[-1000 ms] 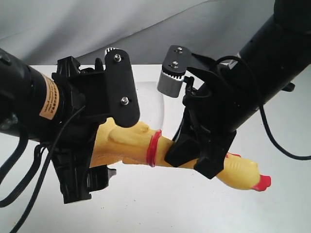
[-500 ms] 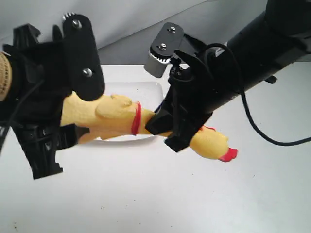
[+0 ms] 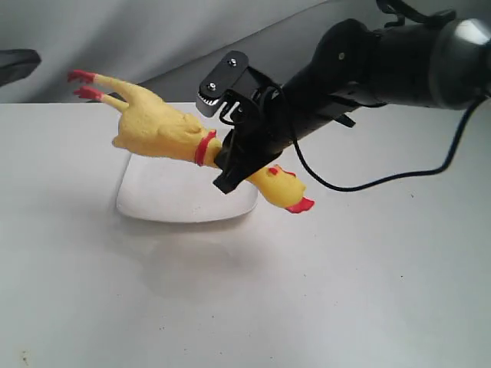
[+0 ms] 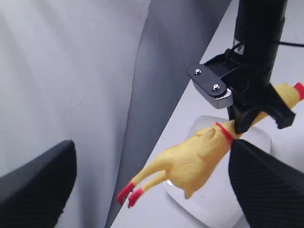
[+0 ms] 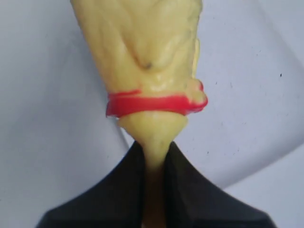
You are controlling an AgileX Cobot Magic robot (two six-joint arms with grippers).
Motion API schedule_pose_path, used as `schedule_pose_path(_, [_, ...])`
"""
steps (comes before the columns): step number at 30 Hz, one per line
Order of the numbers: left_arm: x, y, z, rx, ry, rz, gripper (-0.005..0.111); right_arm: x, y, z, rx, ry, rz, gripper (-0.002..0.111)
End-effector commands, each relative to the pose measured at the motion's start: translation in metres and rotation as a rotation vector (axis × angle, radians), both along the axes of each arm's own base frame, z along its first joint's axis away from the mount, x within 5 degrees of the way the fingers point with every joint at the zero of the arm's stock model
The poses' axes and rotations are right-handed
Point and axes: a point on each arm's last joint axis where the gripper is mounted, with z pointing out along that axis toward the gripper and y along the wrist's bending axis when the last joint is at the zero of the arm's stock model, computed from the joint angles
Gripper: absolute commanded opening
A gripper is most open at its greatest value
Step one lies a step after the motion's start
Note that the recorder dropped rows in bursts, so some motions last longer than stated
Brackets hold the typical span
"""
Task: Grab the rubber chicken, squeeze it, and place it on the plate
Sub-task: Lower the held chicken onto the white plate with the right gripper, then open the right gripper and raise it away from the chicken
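The yellow rubber chicken hangs in the air, slanting above the white square plate. Its red feet point to the far left and its red beak points down to the right. My right gripper is shut on the chicken's neck just past the red band, and its fingers pinch the neck thin. My left gripper stands wide open and well back from the chicken, holding nothing. In the exterior view only a dark tip of the left gripper shows at the left edge.
The plate lies on a white table with a grey cloth backdrop behind it. The right arm's black cable loops over the table to the right of the plate.
My left gripper has risen away from the chicken's body and drawn back to the left, almost out of the exterior view. The right gripper alone holds the chicken over the plate.
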Motion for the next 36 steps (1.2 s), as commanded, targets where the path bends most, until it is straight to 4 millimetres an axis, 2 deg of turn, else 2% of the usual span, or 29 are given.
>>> schedule_pose_path(1, [-0.011, 0.011, 0.006, -0.148, 0.039, 0.053, 0.080, 0.025, 0.016, 0.001, 0.034, -0.044, -0.004, 0.000])
schedule_pose_path(3, [-0.015, 0.018, 0.005, -0.199, 0.078, 0.099, 0.072, 0.040, 0.026, -0.007, 0.038, -0.045, 0.002, 0.000])
schedule_pose_path(5, [-0.017, 0.022, 0.001, -0.211, 0.133, 0.151, 0.057, 0.052, 0.034, -0.022, 0.031, -0.030, 0.006, 0.000])
schedule_pose_path(6, [-0.018, 0.022, -0.002, -0.229, 0.176, 0.169, 0.048, 0.058, 0.038, -0.038, 0.020, -0.008, 0.006, 0.000])
schedule_pose_path(10, [-0.020, 0.022, -0.006, -0.234, 0.234, 0.180, 0.016, 0.068, 0.043, -0.082, -0.018, 0.033, -0.006, 0.000])
schedule_pose_path(11, [-0.020, 0.022, -0.006, -0.237, 0.238, 0.178, 0.006, 0.068, 0.042, -0.090, -0.030, 0.043, -0.005, 0.000])
schedule_pose_path(12, [-0.021, 0.022, -0.007, -0.238, 0.242, 0.178, 0.000, 0.069, 0.042, -0.095, -0.050, 0.040, 0.004, 0.000])
schedule_pose_path(15, [-0.021, 0.022, -0.007, -0.236, 0.244, 0.180, 0.000, 0.070, 0.041, -0.092, -0.049, 0.040, -0.019, 0.001])
schedule_pose_path(17, [-0.021, 0.022, -0.007, -0.264, 0.255, 0.193, 0.000, 0.069, 0.040, -0.087, -0.043, 0.048, -0.042, 0.010])
schedule_pose_path(22, [-0.020, 0.027, -0.006, -0.273, 0.235, 0.254, 0.000, 0.064, 0.037, -0.061, -0.050, 0.042, -0.029, 0.045])
schedule_pose_path(24, [-0.021, 0.035, -0.003, -0.267, 0.207, 0.292, 0.000, 0.061, 0.033, -0.044, -0.066, 0.036, -0.035, 0.053])
schedule_pose_path(26, [-0.026, 0.043, 0.000, -0.270, 0.177, 0.311, 0.000, 0.055, 0.027, -0.024, -0.085, 0.038, -0.051, 0.054])
schedule_pose_path(28, [-0.036, 0.055, 0.005, -0.326, 0.151, 0.322, 0.000, 0.048, 0.018, 0.002, -0.126, 0.032, -0.075, 0.051])
schedule_pose_path(30, [-0.048, 0.067, 0.009, -0.403, 0.130, 0.323, 0.000, 0.039, 0.008, 0.027, -0.165, 0.019, -0.092, 0.043])
schedule_pose_path(32, [-0.064, 0.083, 0.014, -0.490, 0.103, 0.315, 0.000, 0.027, -0.001, 0.053, -0.180, 0.019, -0.084, 0.029])
schedule_pose_path(35, [-0.090, 0.105, 0.015, -0.609, 0.099, 0.270, 0.000, 0.001, -0.011, 0.091, -0.184, 0.029, -0.039, 0.000])
schedule_pose_path(36, [-0.097, 0.109, 0.014, -0.640, 0.107, 0.250, 0.000, -0.009, -0.012, 0.102, -0.172, 0.030, -0.021, 0.000])
